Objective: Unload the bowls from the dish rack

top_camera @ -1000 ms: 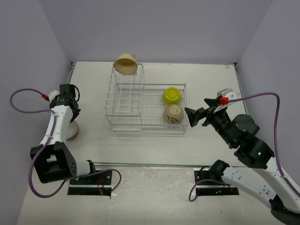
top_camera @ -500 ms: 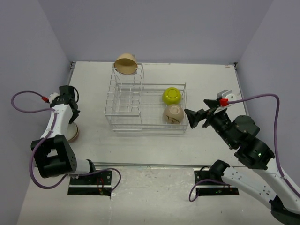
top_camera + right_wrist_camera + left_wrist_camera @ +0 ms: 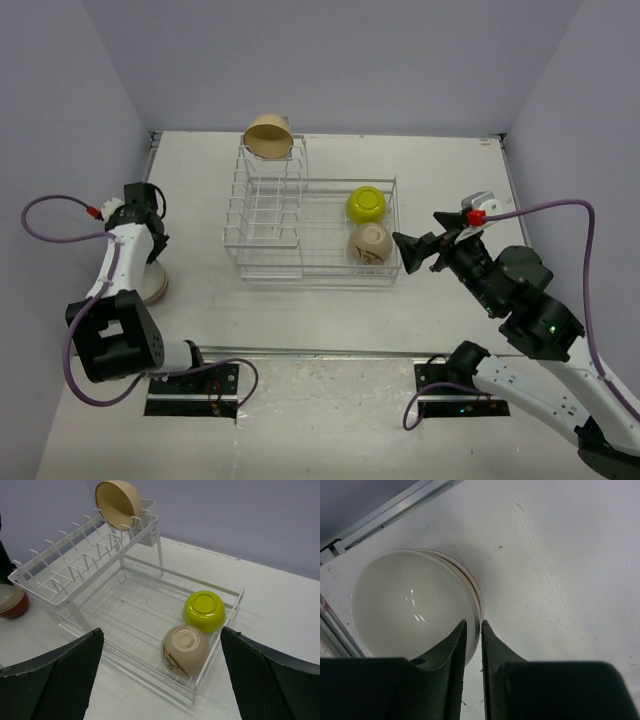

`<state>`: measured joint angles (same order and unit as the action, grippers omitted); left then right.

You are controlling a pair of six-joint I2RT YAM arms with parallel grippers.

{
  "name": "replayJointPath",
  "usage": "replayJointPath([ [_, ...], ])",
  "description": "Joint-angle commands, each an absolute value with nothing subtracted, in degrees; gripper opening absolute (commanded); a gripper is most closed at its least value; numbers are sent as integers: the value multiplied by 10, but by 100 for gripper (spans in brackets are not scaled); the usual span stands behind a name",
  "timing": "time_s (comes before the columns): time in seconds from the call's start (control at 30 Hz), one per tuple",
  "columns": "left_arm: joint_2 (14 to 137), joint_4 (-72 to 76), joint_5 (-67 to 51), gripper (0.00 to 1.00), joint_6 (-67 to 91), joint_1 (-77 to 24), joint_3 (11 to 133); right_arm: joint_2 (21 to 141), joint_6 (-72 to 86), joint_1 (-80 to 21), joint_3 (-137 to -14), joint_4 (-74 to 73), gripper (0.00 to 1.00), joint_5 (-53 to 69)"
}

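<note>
The white wire dish rack holds three bowls. A tan bowl leans on its raised far end. A yellow-green bowl and a beige bowl with brown marks lie upside down in the basket. At the left, a white bowl sits nested in another on the table. My left gripper straddles its rim, jaws a narrow gap apart and not pinching it. My right gripper hangs wide open just right of the rack, holding nothing.
A reddish-brown bowl forms the bottom of the stack at the left. A metal rail marks the table's edge beside that stack. Purple cables loop from both wrists. Walls close in the table on three sides.
The left arm's elbow has shifted slightly up in the picture while its gripper stays at the stacked bowls. The right arm and the rack's bowls have not moved.
</note>
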<state>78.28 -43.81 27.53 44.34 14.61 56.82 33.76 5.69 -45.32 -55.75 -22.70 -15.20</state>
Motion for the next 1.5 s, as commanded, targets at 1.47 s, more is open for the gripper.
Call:
replayJointPath([
  [1.47,716,-10,135,54,854,-177,663,376,32,-454,-564,-200,99,-156],
])
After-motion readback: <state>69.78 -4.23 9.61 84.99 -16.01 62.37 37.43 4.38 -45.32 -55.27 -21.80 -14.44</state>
